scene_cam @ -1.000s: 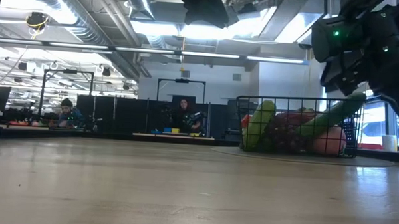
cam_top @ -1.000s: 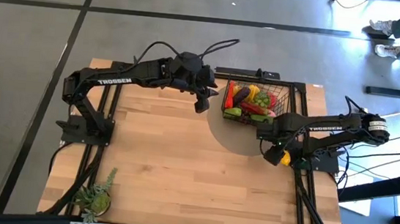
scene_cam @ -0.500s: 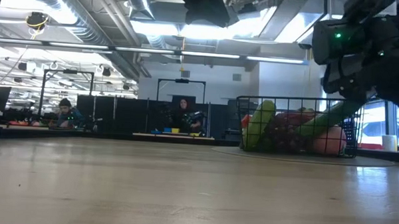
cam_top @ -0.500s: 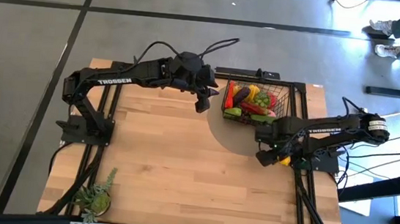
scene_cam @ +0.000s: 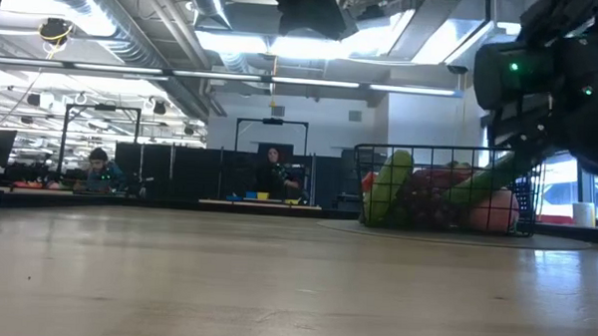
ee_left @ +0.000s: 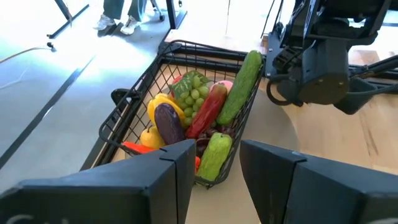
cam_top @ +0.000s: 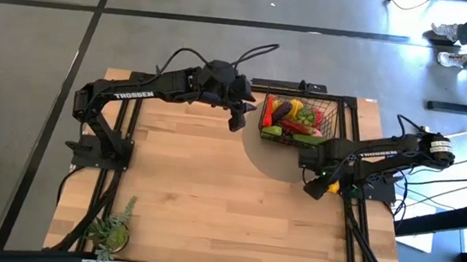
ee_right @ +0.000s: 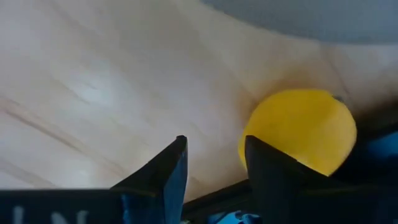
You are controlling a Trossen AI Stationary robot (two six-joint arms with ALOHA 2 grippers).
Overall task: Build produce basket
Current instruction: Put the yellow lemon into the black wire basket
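The black wire-mesh rectangular basket (cam_top: 297,118) sits at the wooden bench's (cam_top: 209,206) far edge, filled with toy produce (ee_left: 199,118). The left hand (cam_top: 235,120) hovers just beside the basket, fingers narrowly apart, empty. The right hand (cam_top: 316,187) is near the basket's front, beside a round yellow lemon (ee_right: 298,130); whether it grips it I cannot tell.

White "TROSSEN" lettering readable on left arm (cam_top: 134,96) upper link, high view, over bench's far-left part. Same white lettering on right arm (cam_top: 379,148) link, near bench's right edge; small, only partly legible. Left wrist view: no readable text on other arm's housing. Low view: no readable signs in room behind bench. Right wrist view: partial light marks at frame bottom, not readable.
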